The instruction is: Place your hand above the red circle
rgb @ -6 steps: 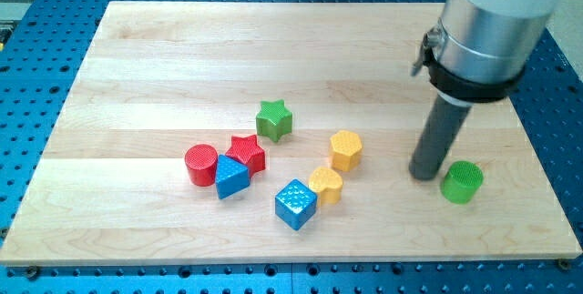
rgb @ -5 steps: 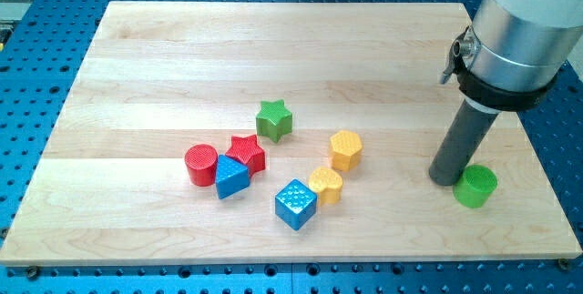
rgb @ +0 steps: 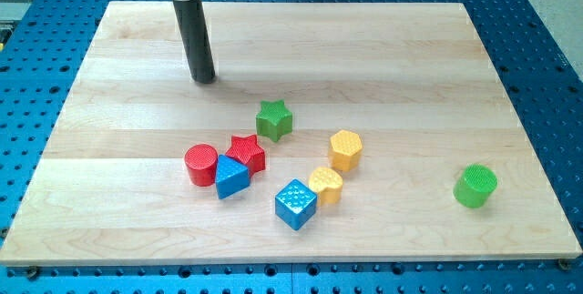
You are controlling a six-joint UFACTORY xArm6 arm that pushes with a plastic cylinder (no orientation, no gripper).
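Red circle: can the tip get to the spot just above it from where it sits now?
Probably yes. My tip sits toward the view's top from the red circle, with only bare board between; the red star lies off to the right.

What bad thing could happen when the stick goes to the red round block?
My tip sits toward the view's top, apart from the red circle. Two risks:
1. Coming down too far, it might bump the red circle out of place.
2. The red star and blue triangle crowd the circle's right side, so drifting right could shove them too.
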